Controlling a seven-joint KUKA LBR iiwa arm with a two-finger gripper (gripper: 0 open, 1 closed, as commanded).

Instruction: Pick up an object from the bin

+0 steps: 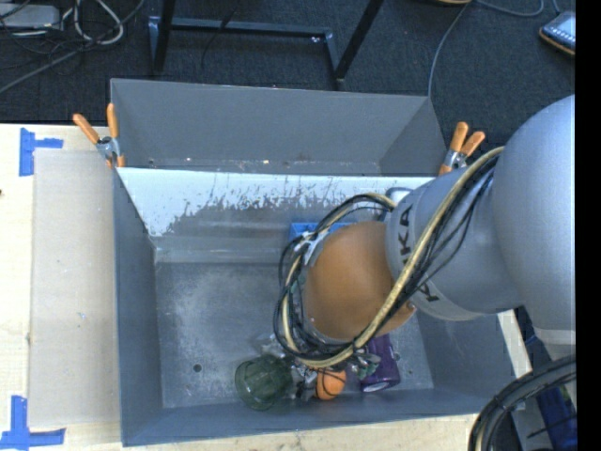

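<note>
My gripper is low in the bin near the front wall, mostly hidden under the arm's orange cover and cables. A dark green rounded thing lies just to its left, touching or nearly touching it. A small orange thing lies just to its right. Beyond that is a purple thing, partly under the cover. I cannot tell whether anything is held.
A blue flat thing peeks out behind the cover towards the bin's back wall. The arm and its cables cover the right half of the bin. The left third of the floor is bare grey metal.
</note>
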